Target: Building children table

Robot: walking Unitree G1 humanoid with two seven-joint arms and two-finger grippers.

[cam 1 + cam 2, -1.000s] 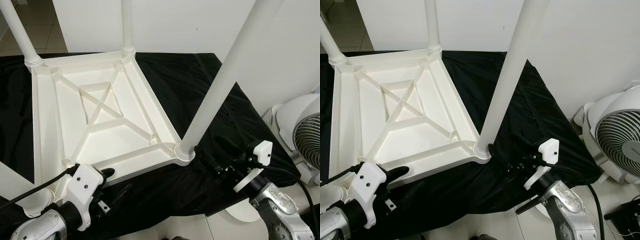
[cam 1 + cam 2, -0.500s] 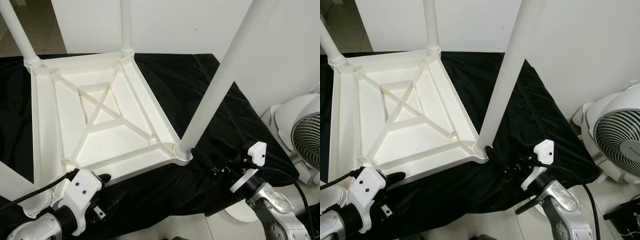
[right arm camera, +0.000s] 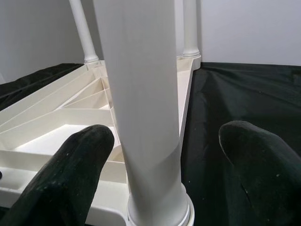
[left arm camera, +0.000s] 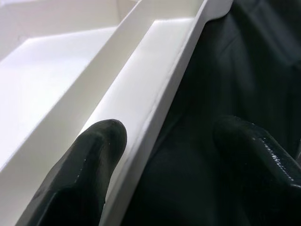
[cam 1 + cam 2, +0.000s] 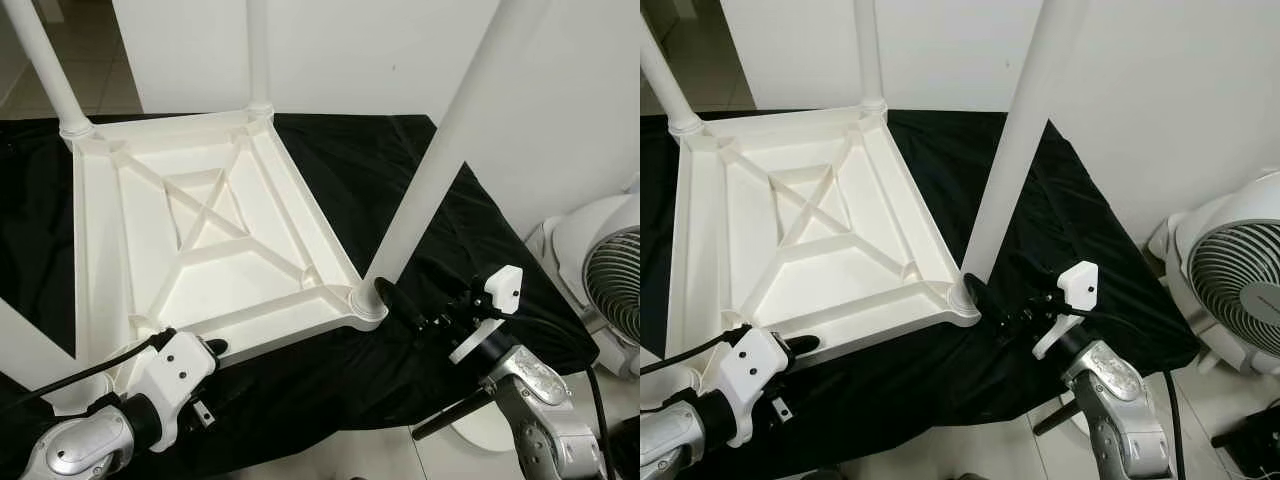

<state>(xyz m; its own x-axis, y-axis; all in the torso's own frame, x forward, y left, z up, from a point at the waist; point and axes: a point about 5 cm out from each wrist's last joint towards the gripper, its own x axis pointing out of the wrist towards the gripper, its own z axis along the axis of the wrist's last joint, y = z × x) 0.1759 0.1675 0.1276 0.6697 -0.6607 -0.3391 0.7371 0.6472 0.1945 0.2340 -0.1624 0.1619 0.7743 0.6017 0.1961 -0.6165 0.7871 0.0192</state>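
The white children's table (image 5: pixel 130 230) lies upside down on a black cloth (image 5: pixel 400 160), its legs pointing up. My left gripper (image 4: pixel 174 141) is open at the table's near rim (image 5: pixel 270 335); one finger is over the inside ledge and the other over the cloth. My right gripper (image 5: pixel 408 310) is open at the foot of the near-right leg (image 5: pixel 430 170). Its fingers (image 3: pixel 84 160) stand on either side of that leg (image 3: pixel 146 117), apart from it.
More legs rise at the far left (image 5: pixel 40 60), the far middle (image 5: pixel 258 50) and the near left (image 5: pixel 25 350). A white fan (image 5: pixel 610 280) stands on the floor to the right. A white wall is close behind the cloth.
My right gripper has moved left and forward to the foot of the near-right leg. The left gripper stays at the near rim. The camera shifted a little.
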